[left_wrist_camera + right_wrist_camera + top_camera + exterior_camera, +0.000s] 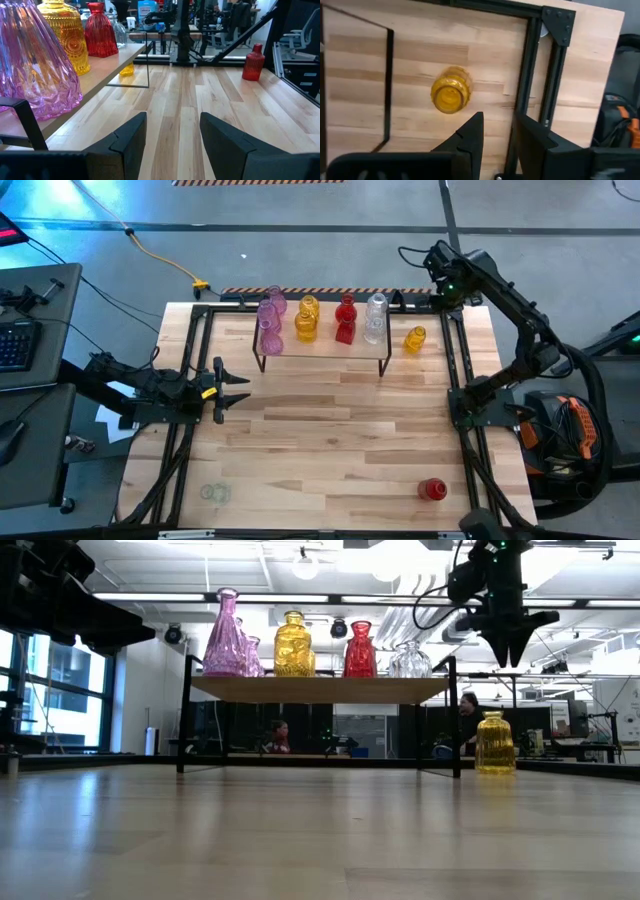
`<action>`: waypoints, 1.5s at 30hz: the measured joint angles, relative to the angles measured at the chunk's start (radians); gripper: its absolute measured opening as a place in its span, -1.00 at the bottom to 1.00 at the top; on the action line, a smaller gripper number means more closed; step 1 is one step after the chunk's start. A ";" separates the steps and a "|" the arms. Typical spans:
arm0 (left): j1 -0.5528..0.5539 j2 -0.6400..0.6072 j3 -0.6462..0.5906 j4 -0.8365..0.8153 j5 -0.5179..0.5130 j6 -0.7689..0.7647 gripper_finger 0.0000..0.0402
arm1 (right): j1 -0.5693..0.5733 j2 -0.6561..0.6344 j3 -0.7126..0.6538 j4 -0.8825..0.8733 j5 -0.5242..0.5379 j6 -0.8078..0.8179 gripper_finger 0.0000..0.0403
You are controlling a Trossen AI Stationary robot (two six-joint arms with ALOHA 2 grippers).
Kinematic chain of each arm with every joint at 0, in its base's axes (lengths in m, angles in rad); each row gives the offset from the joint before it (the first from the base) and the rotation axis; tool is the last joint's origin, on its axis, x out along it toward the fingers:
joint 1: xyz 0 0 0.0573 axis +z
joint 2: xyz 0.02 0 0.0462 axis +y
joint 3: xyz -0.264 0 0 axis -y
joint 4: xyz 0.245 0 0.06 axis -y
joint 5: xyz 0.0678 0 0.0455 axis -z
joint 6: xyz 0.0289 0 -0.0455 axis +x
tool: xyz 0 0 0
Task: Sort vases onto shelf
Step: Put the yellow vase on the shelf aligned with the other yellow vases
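Note:
The shelf (pixel 322 352) stands at the table's far side on black wire legs. It carries two pink vases (pixel 270 325), two yellow ones (pixel 307 320), two red ones (pixel 345 319) and two clear ones (pixel 375 318). Another yellow vase (pixel 415 338) stands on its base on the table, right of the shelf (pixel 320 689). My right gripper (pixel 510 652) hangs open high above that vase (pixel 450 93), pointing down and touching nothing. My left gripper (pixel 243 390) is open over the table's left part, level, in front of the shelf (pixel 107 67).
A red vase (pixel 432 489) stands upright near the table's near right corner (pixel 252 62). A clear vase (pixel 213 492) sits near the near left corner. Black frame rails (pixel 455 370) run along the table's sides. Bare wood lies between the shelf and the near edge.

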 joint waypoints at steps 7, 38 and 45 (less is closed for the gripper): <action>0.000 0.000 0.000 0.000 0.000 0.000 -0.12 | -0.006 0.001 -0.011 0.059 -0.076 0.022 -0.57; 0.000 0.000 0.000 0.000 0.000 0.000 -0.12 | -0.006 0.001 -0.400 0.389 -0.159 0.020 -0.57; 0.000 0.000 0.000 0.000 0.000 0.000 -0.12 | -0.006 0.001 -0.417 0.407 -0.119 -0.001 -0.82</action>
